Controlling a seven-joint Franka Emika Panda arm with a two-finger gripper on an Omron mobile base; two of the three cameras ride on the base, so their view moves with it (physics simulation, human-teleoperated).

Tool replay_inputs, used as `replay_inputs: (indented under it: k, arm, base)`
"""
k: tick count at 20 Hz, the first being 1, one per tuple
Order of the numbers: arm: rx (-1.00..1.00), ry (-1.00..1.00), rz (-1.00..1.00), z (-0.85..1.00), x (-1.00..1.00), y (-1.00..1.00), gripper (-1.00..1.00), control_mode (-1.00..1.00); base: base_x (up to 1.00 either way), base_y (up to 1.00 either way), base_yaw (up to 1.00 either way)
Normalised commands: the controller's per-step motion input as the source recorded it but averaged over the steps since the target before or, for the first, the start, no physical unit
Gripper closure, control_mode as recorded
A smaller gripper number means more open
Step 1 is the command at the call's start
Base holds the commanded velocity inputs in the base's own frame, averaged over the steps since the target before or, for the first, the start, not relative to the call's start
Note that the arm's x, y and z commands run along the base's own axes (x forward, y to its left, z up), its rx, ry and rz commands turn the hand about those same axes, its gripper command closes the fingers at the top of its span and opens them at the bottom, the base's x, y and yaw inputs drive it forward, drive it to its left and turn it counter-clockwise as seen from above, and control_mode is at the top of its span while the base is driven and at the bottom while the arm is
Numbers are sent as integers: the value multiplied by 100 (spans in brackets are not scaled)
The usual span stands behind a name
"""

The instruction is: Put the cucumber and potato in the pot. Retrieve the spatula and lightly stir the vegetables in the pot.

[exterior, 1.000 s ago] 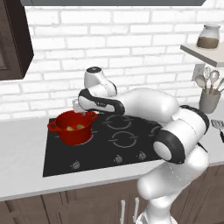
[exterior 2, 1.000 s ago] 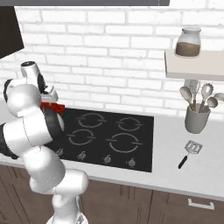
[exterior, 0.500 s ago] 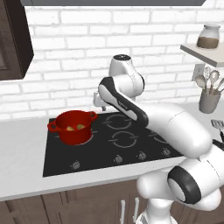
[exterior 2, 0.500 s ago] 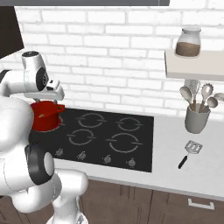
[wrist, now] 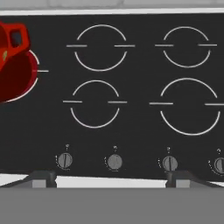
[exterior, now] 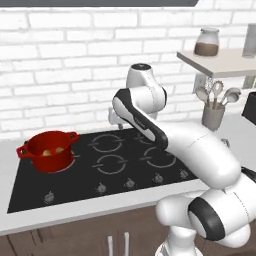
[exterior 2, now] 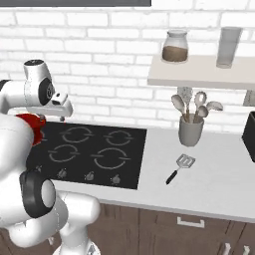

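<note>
A: Starting at the hand, how is the gripper [wrist: 109, 178] standing?

B: Its jaws are standing wide apart with nothing between them. In the hand view one dark fingertip [wrist: 41, 178] is rising at the lower left and the other at the lower right, and between them the row of stove knobs [wrist: 114, 162] is showing along the front edge of the black cooktop [wrist: 131, 127].

A: And what is the hand hovering over?

B: It is hanging above the cooktop, looking down on four ringed burners. In the left base view the gripper [exterior: 114, 118] is sitting near the back of the cooktop [exterior: 100, 170], close to the white brick wall [exterior: 65, 60].

A: Where is the pot?

B: The red pot [exterior: 48, 150] is sitting on the far left burner, well apart from the hand. In the hand view it [wrist: 13, 65] is peeking in at the left edge, one loop handle showing. In the right base view just a sliver of it [exterior 2: 31, 122] is showing behind the arm.

A: Anything inside?

B: Small yellowish lumps are lying in it; one is looking like the potato [exterior: 47, 152]. I cannot tell which piece is the cucumber.

A: And the spatula?

B: The spatula [exterior 2: 180, 168] is lying flat on the grey counter [exterior 2: 214, 174] to the right of the cooktop, its slotted blade pointing toward the grey utensil cup [exterior 2: 191, 131], which is standing just behind it. Above, a shelf [exterior 2: 199, 74] is carrying a jar [exterior 2: 175, 46] and a glass [exterior 2: 227, 47].
</note>
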Motion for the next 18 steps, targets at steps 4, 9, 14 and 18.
replay_inputs:
  k: [4, 9, 14, 18]
  arm:
    - [0, 0, 0, 0, 0, 0, -100, 100]
    - [0, 3, -2, -4, 0, -5, -100, -100]
    - [3, 1, -12, -60, -37, -6, -100, -100]
    - [8, 18, -29, -17, -84, -48, -100, -100]
  base:
    - [-1, -95, -15]
    - [0, -51, -5]
    - [0, 0, 0]
    - [0, 0, 0]
